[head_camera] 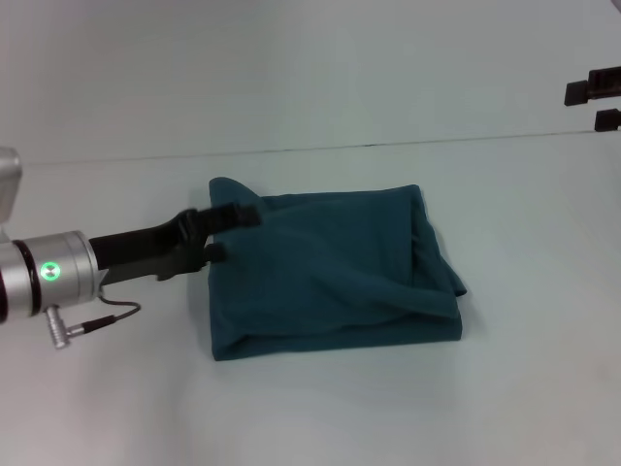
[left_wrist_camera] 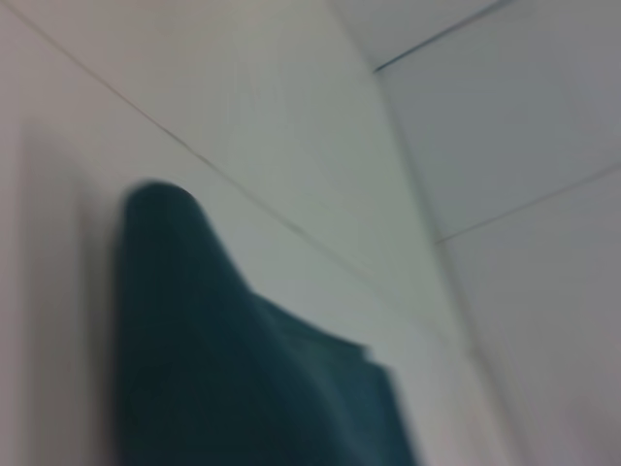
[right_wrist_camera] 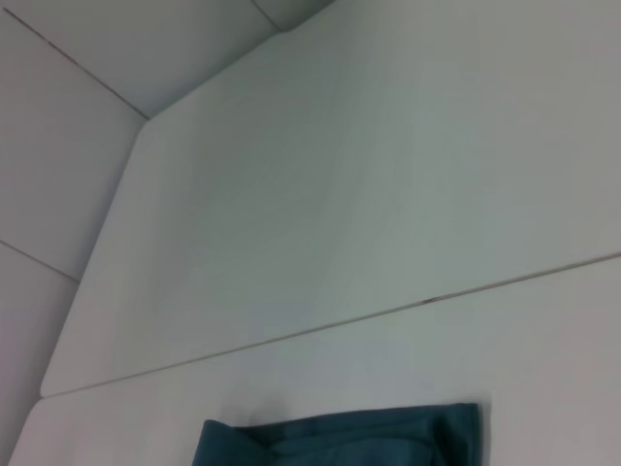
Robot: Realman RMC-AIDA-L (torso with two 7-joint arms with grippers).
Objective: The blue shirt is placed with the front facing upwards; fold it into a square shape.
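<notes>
The blue shirt (head_camera: 330, 277) is laid folded on the desk (head_camera: 310, 408), near its middle. The left tool (head_camera: 225, 233) is positioned at the shirt's left far corner, above the cloth there. The right tool (head_camera: 594, 97) is held well apart, behind and to the right of the shirt.

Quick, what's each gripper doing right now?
Left gripper: open above the far-left edge of the folded dark teal-blue cotton shirt.
Right gripper: open, held well away from the shirt.
</notes>
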